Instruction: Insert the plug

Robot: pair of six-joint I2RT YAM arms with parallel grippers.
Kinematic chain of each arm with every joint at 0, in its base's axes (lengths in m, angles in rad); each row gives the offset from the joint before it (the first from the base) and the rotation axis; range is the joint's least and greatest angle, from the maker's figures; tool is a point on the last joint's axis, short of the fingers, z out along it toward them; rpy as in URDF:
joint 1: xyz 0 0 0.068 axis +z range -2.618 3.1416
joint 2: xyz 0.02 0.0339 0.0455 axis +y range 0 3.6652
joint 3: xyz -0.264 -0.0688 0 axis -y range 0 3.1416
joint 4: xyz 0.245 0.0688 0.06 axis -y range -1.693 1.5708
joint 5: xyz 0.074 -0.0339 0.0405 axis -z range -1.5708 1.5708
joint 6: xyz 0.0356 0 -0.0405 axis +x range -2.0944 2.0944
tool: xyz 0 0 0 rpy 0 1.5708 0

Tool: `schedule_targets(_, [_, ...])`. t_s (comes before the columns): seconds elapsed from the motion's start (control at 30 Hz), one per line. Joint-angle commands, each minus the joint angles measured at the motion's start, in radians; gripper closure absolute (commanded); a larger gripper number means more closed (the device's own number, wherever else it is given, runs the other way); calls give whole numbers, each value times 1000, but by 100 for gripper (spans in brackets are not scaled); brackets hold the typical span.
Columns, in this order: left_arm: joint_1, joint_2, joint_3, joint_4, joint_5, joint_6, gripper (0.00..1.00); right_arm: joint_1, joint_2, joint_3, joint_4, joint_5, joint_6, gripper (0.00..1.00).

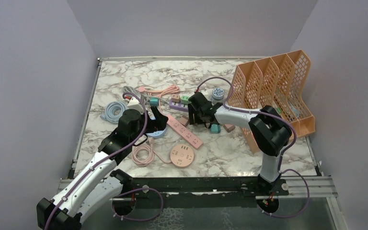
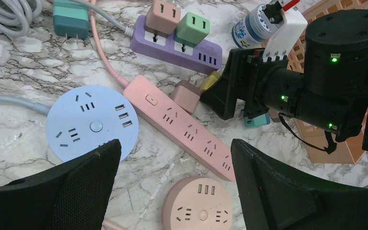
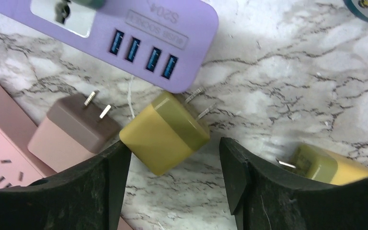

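R gripper (image 3: 172, 146) is low over the marble table (image 3: 292, 72), jaws apart w/ the yellow plug (image 3: 165, 132) lying tilted btwn the fingers. One finger (image 3: 100, 177) touches or nearly touches the plug's corner. There's a clear gap on the other side, so it's not clamped.

The plug's prongs point away from the wrist, ending just beside the USB end of the purple power strip (image 3: 124, 33), which lies straight ahead of the fingertips. A pink-brown plug (image 3: 69, 127) sits just outside one finger, prongs up. A 2nd yellow plug (image 3: 326, 165) lies just outside the other, partly hidden.

L gripper (image 2: 175, 148) is wide open, holding nothing, hovering. The pink power strip (image 2: 187, 127) runs diagonally ahead of and btwn its fingers. A blue round socket (image 2: 91, 122) sits ahead of one fingertip, and a pink round socket (image 2: 201, 208) lies under the gap.
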Motion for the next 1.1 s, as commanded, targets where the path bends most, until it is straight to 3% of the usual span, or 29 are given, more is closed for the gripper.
schedule_targets(0.0, [1, -9, -12, 26, -14, -10, 13, -2, 47, 37, -8, 28, 14, 34])
schedule_targets(0.23, [1, -14, -19, 18, -8, -17, 13, -3, 72, 45, 11, 35, 23, 37])
schedule_targets(0.43, [2, -23, -29, 14, 1, -20, 13, -3, 32, 13, 29, 49, 0, 56])
schedule_targets(0.63, [1, 0, -33, 9, 17, -41, 13, -3, -67, -36, 43, -8, -17, 60])
schedule_targets(0.87, [2, 61, -20, 31, 88, -103, 12, -18, -236, -127, 124, -326, -124, 60])
schedule_targets(1.07, [3, 113, 16, 57, 218, -259, 12, -23, -364, -209, 255, -699, -359, 60])
